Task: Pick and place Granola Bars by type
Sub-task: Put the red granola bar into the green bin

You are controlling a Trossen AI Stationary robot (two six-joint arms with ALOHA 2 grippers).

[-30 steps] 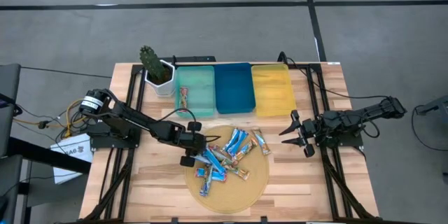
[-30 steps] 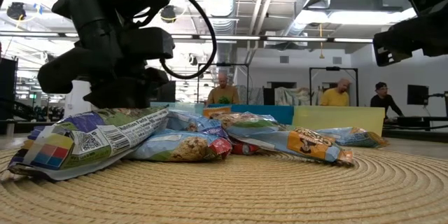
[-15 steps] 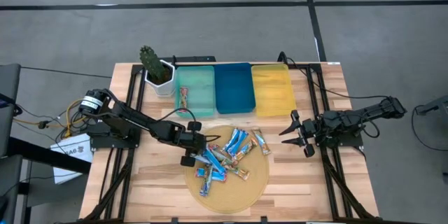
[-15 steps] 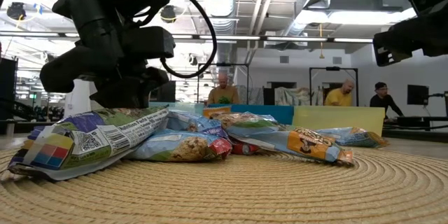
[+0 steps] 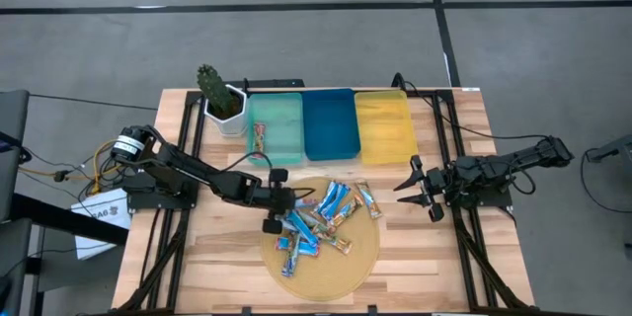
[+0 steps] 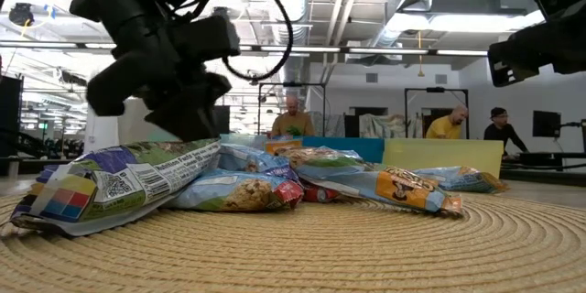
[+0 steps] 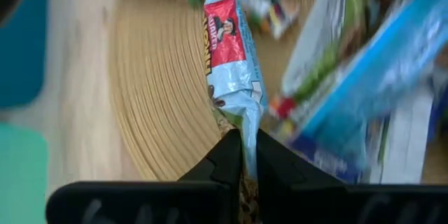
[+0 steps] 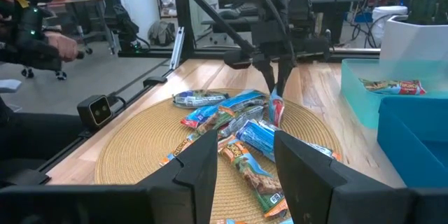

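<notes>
The left tool point(image 7: 243, 155) is pinched shut on the end of a light-blue foil granola bar with a red label point(image 7: 229, 49), between ten and eleven o'clock on the round woven straw mat point(image 5: 351, 265). The other blue, orange and tan wrapped bars point(image 5: 331, 205) lie heaped on the mat. The right tool point(image 5: 423, 189) waits at three o'clock above the wooden tabletop point(image 5: 217, 267), fingers apart, holding nothing.

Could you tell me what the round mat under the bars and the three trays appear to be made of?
The round mat looks like woven straw or similar fibre: tan, matte, coiled in concentric ribs. The teal tray, blue tray and yellow tray look like moulded plastic: smooth, evenly coloured, rounded rims, though that is a guess.
</notes>
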